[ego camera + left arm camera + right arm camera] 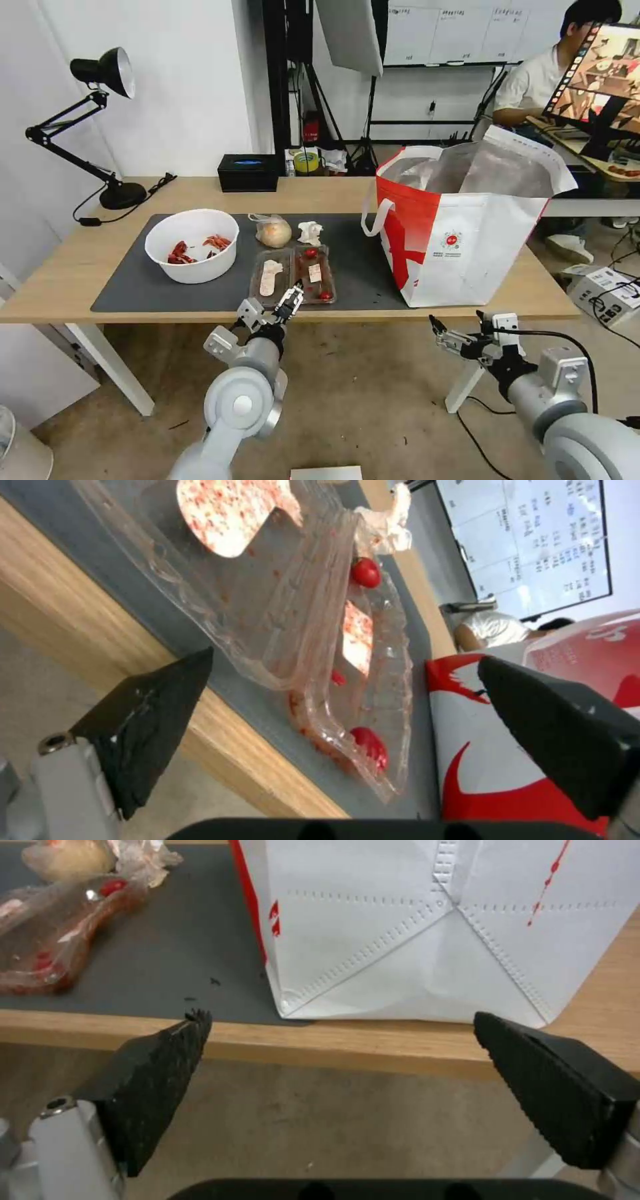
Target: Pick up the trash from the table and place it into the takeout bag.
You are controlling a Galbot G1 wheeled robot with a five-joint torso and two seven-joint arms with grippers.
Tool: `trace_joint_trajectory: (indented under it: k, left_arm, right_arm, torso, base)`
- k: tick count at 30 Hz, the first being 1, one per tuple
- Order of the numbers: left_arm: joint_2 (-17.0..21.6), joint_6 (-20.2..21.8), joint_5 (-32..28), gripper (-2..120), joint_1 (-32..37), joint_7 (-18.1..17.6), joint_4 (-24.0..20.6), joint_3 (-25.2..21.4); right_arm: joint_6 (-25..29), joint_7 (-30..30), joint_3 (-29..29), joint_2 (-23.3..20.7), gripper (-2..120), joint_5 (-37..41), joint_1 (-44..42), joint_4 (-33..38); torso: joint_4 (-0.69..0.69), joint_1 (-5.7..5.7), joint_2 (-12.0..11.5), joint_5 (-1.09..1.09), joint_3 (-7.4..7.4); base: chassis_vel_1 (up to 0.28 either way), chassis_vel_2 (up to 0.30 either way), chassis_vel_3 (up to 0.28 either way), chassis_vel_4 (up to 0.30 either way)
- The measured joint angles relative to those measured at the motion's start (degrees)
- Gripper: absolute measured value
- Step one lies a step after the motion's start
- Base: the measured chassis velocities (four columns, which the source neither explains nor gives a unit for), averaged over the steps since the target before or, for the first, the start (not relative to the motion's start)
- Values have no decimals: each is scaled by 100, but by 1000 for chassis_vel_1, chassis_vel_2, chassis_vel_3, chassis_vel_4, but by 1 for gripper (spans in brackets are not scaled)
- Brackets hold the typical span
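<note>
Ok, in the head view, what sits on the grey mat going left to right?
White bowl with red shell scraps → clear plastic tray, the open left gripper at its near edge → takeout bag. The bagged bun and the tissue lie behind the tray, so their place in the order is unclear.

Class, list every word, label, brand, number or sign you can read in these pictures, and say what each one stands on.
No text can be read in full.
takeout bag: a small round red logo with lines of small print beneath, too small to read.
takeout bag, left wrist view: part of large white lettering on red, cut off and unreadable.
whiteboard: rows of handwriting, too blurred to read.
clear hinged plastic tray: a small label, too small to read.
</note>
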Motion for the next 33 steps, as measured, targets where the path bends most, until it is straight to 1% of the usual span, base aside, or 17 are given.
trace_joint_trajectory:
  k: [12, 17, 29, 33]
  left_arm:
    - [-88, -85, -104, 100, -122, 2, 51, -6]
    - [-102, -191, -175, 100, -168, 8, 73, -39]
    - [106, -203, -321, 100, -196, 58, -68, -178]
    - [206, -203, -389, 100, -247, 138, -141, -190]
  right_arm:
    - [4, 0, 24, 31, 100, -21, -56, 9]
    - [9, 0, 21, 87, 100, -44, -73, 10]
    - [23, 0, -15, 172, 100, -117, -98, 8]
    - [28, 0, -4, 176, 100, -130, -145, 34]
  torso:
    - [0, 0, 0, 0, 0]
    - [0, 0, 0, 0, 0]
    - [0, 0, -1, 0, 0]
    - [0, 0, -1, 0, 0]
  base:
    - [0, 0, 0, 0]
    - [0, 0, 0, 0]
    - [0, 0, 0, 0]
    - [0, 0, 0, 0]
